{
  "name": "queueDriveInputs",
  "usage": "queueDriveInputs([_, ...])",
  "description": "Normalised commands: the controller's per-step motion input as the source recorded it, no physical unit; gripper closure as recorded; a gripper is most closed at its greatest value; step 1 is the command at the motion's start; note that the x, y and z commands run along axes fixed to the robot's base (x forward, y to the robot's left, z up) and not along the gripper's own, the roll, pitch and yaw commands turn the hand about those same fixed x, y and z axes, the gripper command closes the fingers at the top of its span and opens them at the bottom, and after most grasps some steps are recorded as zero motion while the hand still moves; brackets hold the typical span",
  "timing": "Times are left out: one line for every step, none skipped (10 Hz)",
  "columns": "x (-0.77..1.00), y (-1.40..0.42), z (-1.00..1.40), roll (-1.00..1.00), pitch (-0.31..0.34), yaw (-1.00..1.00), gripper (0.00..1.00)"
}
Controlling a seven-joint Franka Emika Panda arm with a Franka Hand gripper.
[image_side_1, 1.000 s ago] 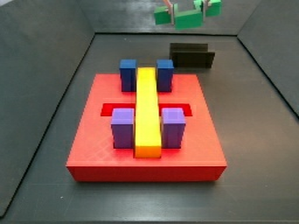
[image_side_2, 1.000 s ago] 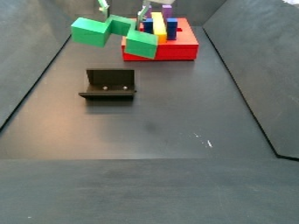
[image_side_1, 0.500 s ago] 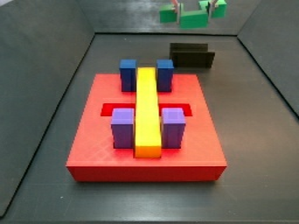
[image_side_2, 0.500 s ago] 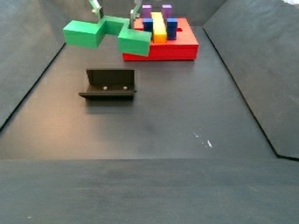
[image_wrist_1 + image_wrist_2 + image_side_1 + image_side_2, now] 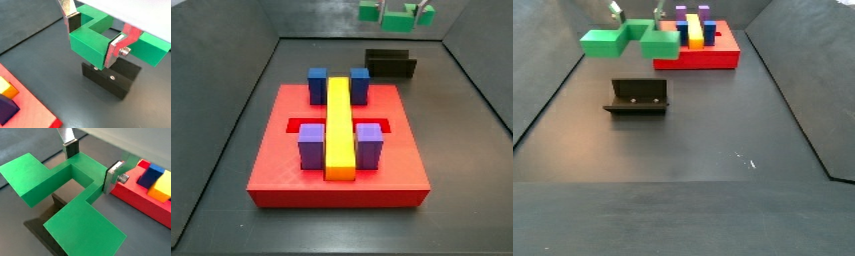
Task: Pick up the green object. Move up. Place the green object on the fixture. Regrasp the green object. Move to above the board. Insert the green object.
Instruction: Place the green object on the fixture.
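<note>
Aloft, the gripper (image 5: pixel 92 41) clamps the green object (image 5: pixel 100 45) between its silver fingers (image 5: pixel 115 51), hanging well above the fixture (image 5: pixel 637 96) on the dark floor; the board (image 5: pixel 338 150) with its yellow bar (image 5: pixel 339 125) lies apart

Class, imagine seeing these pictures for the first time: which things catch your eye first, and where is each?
The green object hangs in the air, pinched in the claw above the fixture. Further along the dark floor lies the board, bright red, carrying a long yellow bar between blue and purple blocks.
</note>
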Motion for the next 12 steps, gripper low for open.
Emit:
queueDriveInputs([0.54, 0.25, 0.03, -1.0, -0.417, -0.29, 1.0])
queueDriveInputs([0.47, 0.31, 0.0, -1.0, -0.489, -0.2, 1.0])
queueDriveInputs([0.38, 0.41, 0.0, -1.0, -0.329, -0.15, 1.0])
queueDriveInputs([0.13, 0.37, -0.13, -1.0, 0.0, -0.17, 1.0])
queueDriveInputs([0.22, 0.1, -0.05, -0.96, 0.363, -0.04, 1.0])
queueDriveInputs([0.24, 0.0, 0.0, -0.94, 0.571, 0.0, 1.0])
queueDriveInputs([0.27, 0.0, 0.04, -1.0, 0.537, 0.0, 1.0])
queueDriveInputs([0.35, 0.0, 0.0, -1.0, 0.386, 0.0, 1.0])
queueDriveInputs([0.35, 0.01, -0.03, -1.0, 0.183, 0.0, 1.0])
queueDriveInputs([0.09, 0.15, -0.27, -0.87, 0.037, 0.13, 1.0])
queueDriveInputs([0.0, 0.07, -0.4, -0.58, 0.0, 0.12, 1.0])
queueDriveInputs([-0.05, 0.02, -0.3, -0.01, 0.0, 0.06, 1.0])
